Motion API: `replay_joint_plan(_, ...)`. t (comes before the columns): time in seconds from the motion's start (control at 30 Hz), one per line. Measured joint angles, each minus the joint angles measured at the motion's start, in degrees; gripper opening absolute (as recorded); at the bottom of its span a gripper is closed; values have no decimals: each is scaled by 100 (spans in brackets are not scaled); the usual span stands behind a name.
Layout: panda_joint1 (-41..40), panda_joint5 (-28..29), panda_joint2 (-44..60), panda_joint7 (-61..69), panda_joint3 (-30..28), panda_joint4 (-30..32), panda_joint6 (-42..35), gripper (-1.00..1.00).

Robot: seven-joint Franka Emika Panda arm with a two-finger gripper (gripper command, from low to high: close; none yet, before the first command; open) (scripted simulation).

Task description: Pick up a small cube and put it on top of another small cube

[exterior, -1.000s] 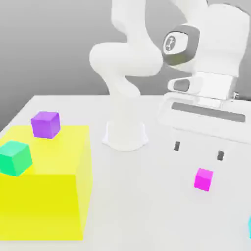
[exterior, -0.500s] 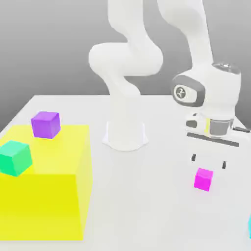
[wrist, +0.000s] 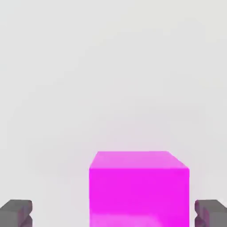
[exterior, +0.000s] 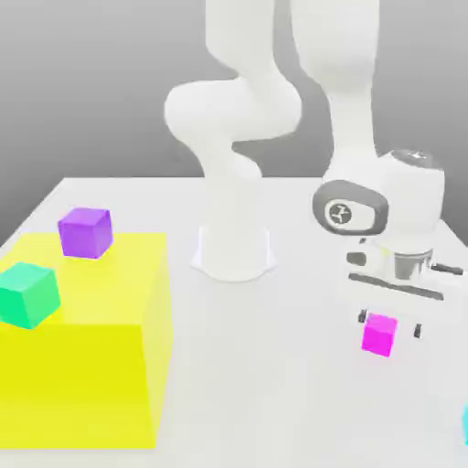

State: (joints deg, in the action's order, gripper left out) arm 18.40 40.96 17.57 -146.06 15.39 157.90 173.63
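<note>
Going from the exterior view's left to its right, a green cube (exterior: 27,295) sits between eight and nine o'clock in the picture, on top of a big yellow block (exterior: 78,384) that fills the eight o'clock side. The violet-purple cube (exterior: 86,232) is on that same block, at nine o'clock – near the green one but apart from it, towards one o'clock from it. By the middle, the white robot arm (exterior: 233,119) rises from its base on the pale table (exterior: 274,393), with its forearm coming down from one o'clock to the hand. The gripper (exterior: 390,324) is low at four o'clock, fingers pointing down, jaws wide open and holding nothing. The magenta-pink cube (exterior: 379,335) rests on the table there too; in the hand view it lies between the two fingers, clear of both – closer to one than the other. Last, between four and five o'clock, a cyan object (exterior: 466,425) is cut off by the picture's edge.
</note>
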Motion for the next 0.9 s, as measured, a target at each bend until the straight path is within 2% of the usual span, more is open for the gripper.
replay_joint_plan(0.03, 158, 158, 74, -123, -194, -23, 50, -100)
replay_joint_plan(0.27, 176, 149, 76, -114, -211, -22, 66, -100)
replay_joint_plan(0.5, -1067, -1279, -548, 966, 1370, 174, -321, -100)
replay_joint_plan(0.67, -1699, -2427, -1004, 1817, 2277, 322, -557, -100)
replay_joint_plan(0.8, -1909, -3198, -1329, 2391, 2669, 438, -725, -100)
replay_joint_plan(0.9, -1920, -3564, -1524, 2674, 2763, 528, -837, -100)
